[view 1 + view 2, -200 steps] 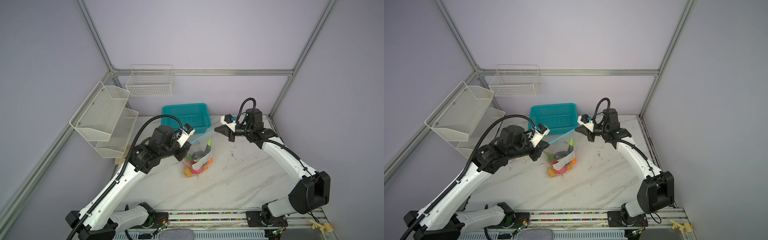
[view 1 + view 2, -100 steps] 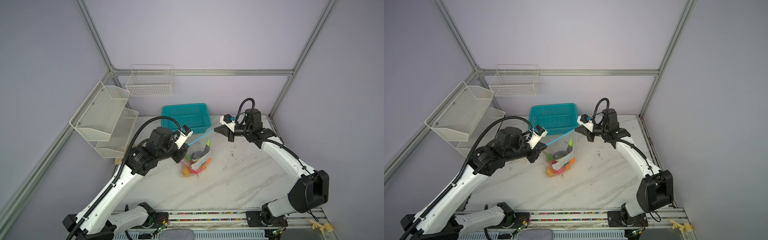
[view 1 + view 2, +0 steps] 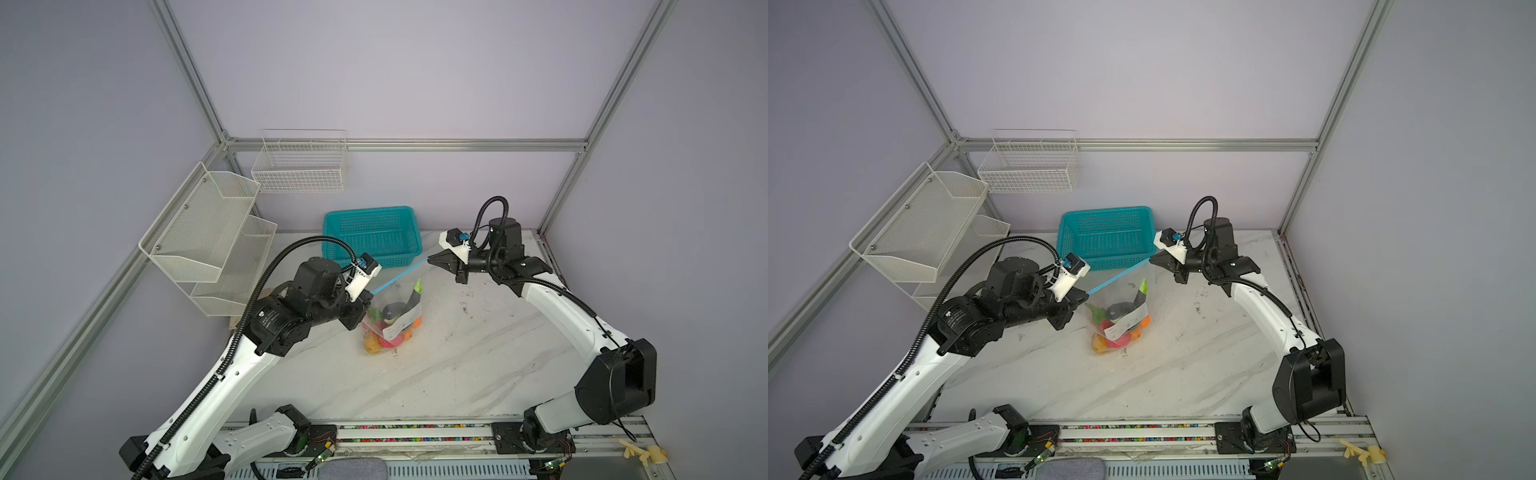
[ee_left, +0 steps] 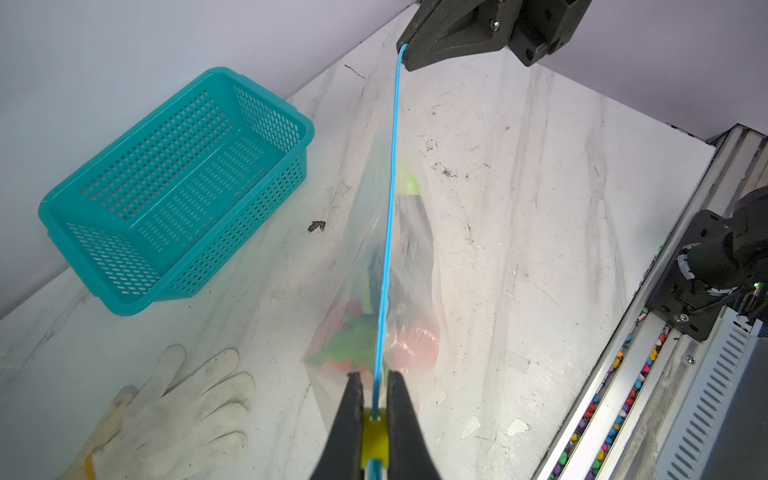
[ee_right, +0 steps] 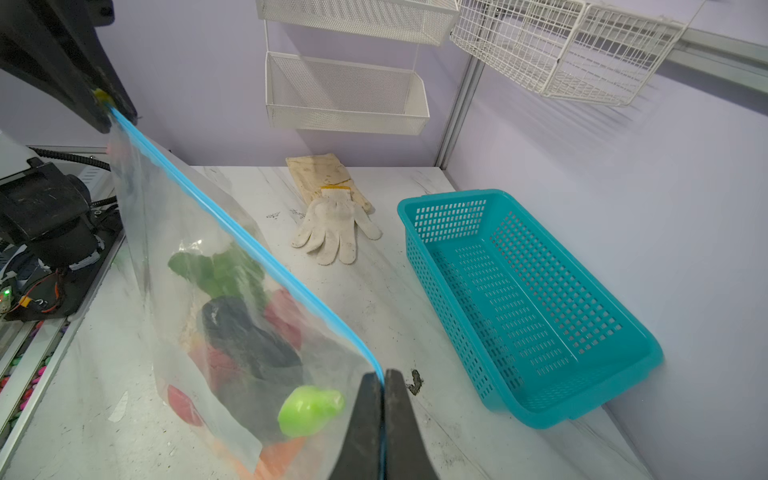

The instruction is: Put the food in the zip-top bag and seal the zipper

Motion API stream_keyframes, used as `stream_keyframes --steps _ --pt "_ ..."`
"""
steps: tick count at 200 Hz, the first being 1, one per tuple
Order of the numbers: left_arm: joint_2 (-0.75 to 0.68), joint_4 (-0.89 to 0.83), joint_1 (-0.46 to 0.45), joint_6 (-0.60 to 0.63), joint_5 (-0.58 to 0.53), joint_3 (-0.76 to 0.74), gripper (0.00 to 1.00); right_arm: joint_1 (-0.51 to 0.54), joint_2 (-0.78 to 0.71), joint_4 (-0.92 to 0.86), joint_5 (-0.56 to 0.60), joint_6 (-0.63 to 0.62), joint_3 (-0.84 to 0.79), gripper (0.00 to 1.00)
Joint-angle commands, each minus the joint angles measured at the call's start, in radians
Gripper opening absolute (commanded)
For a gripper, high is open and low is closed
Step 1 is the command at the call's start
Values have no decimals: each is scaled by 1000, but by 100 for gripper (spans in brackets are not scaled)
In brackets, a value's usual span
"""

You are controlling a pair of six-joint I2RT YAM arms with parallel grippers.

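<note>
Left wrist view, sealing step: clamped on yellow slider with left gripper, pinched on far end of zipper with right gripper, stretching zip-top bag of food taut over table; next, likely verify closure, lower, release.

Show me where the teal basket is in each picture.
Both top views: teal basket at the back, behind the zip-top bag.
Left wrist view: basket beyond the white glove.
Right wrist view: basket alongside the bag, glove beyond.
Shared landmark: the blue zipper, in all four.
</note>
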Motion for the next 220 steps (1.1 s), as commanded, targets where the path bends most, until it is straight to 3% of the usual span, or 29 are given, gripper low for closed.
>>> stream_keyframes --steps 1,220 --pt "-45 -56 7 -21 -25 -12 8 -17 13 24 63 2 25 0" --pt "-72 -81 7 -38 -40 -16 9 -17 18 40 59 15 20 0"
